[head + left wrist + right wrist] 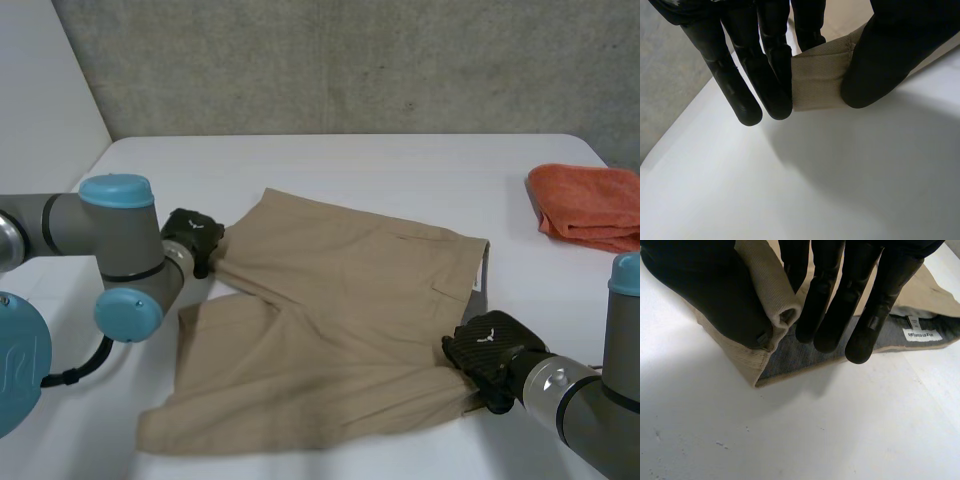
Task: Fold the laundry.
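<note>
While the tan shorts (340, 320) lie spread flat across the middle of the white table (350, 165), the left hand (193, 238) pinches the far leg's hem at its corner, with the cloth caught between the thumb and straight fingers (740, 75). The right hand (490, 355) grips the near waistband corner, clamping a roll of fabric between thumb and fingers (860, 310). Grey lining and a white label (921, 334) show just beneath its fingertips. An orange cloth (590, 205) lies well apart, at the table's right edge.
</note>
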